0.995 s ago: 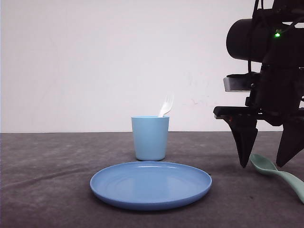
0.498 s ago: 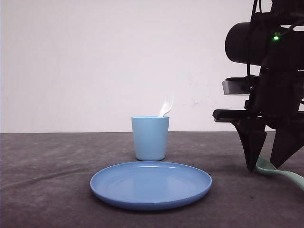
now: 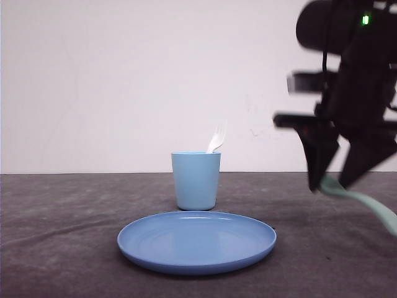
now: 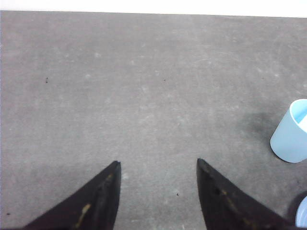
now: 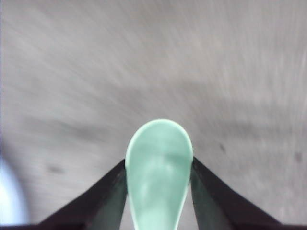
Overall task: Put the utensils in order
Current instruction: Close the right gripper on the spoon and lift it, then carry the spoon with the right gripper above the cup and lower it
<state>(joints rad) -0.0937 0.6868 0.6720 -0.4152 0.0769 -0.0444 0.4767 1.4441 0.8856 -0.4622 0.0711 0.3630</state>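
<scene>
My right gripper (image 3: 330, 181) is at the right of the front view, shut on the mint-green spoon (image 3: 366, 202), which hangs above the table with its handle trailing down to the right. In the right wrist view the spoon's oval bowl (image 5: 159, 165) sits pinched between the two dark fingers, the gripper (image 5: 159, 163) blurred by motion. The white fork (image 3: 217, 138) stands tines-up in the light blue cup (image 3: 196, 180). In the left wrist view my left gripper (image 4: 158, 163) is open over bare grey table, the cup (image 4: 291, 133) off to one side.
A round blue plate (image 3: 197, 241) lies in front of the cup near the table's front. The grey table (image 3: 68, 230) stretches to the left, with a white wall behind it.
The right gripper has closed on the spoon and lifted it off the table, moving up and slightly left. Fork, cup and plate have not moved.
</scene>
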